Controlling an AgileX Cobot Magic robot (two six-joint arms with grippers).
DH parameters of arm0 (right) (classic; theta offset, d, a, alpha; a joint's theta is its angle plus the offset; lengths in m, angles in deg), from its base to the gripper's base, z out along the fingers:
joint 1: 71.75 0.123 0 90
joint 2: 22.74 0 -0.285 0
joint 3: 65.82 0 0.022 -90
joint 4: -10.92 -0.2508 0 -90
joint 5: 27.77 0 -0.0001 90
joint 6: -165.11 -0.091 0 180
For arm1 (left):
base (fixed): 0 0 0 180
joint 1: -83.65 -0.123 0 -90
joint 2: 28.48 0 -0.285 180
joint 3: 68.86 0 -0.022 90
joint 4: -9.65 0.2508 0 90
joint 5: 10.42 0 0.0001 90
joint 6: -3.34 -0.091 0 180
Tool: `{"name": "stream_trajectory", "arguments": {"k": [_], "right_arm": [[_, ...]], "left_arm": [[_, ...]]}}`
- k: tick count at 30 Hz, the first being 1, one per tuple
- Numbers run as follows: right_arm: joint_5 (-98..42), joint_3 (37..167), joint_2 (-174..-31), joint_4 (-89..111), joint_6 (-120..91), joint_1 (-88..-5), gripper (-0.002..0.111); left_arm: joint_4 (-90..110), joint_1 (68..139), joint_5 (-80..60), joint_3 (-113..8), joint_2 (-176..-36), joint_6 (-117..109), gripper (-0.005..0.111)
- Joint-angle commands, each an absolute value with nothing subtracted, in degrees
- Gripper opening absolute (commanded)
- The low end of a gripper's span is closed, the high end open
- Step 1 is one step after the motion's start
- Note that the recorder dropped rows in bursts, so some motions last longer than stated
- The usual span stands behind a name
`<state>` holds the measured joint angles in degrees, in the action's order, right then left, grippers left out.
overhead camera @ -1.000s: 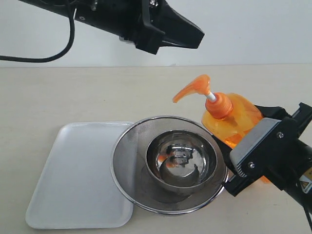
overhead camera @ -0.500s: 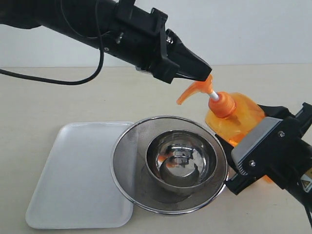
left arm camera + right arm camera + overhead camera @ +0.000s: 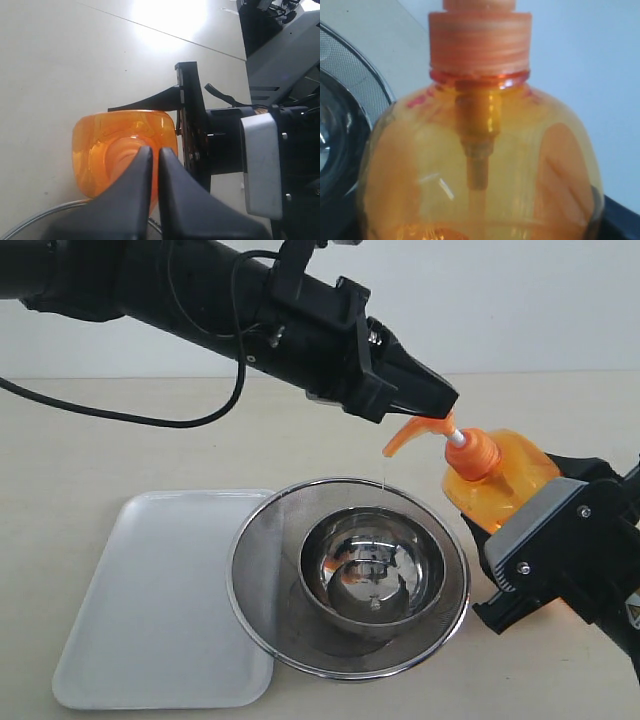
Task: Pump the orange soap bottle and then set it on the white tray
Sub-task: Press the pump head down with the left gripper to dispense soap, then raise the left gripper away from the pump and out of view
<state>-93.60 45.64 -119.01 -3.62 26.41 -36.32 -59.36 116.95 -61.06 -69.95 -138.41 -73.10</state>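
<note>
My left pincer [image 3: 443, 400] is clenched, tips pushing the pump head [image 3: 418, 428] down. My right pincer [image 3: 532, 515] grips the soap bottle [image 3: 505, 480], tilted at the bowl's [image 3: 372, 570] 3 o'clock so soap lands inside. Tray [image 3: 150, 600] sits at 9 o'clock.

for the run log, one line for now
step: pump | left gripper: shut, on pump head | right gripper: holds orange soap bottle, tilted | soap thread: into steel bowl | white tray: no bottle
</note>
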Motion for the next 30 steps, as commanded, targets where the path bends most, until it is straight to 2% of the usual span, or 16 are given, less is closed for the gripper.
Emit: {"name": "stream_trajectory", "arguments": {"k": [1,19,30], "right_arm": [[-97.0,46.2,-118.6,3.6,23.8,-35.7,0.0],[-97.1,46.2,-118.6,3.9,23.4,-35.7,0.0],[-97.2,46.2,-118.6,2.6,22.9,-35.7,0.0]], "left_arm": [[-56.2,118.3,-61.0,-69.0,-140.8,-73.3,0.005],[-57.4,118.4,-61.2,-69.0,-143.4,-74.8,0.005],[-57.3,118.0,-61.0,-69.0,-139.3,-75.5,0.005]]}}
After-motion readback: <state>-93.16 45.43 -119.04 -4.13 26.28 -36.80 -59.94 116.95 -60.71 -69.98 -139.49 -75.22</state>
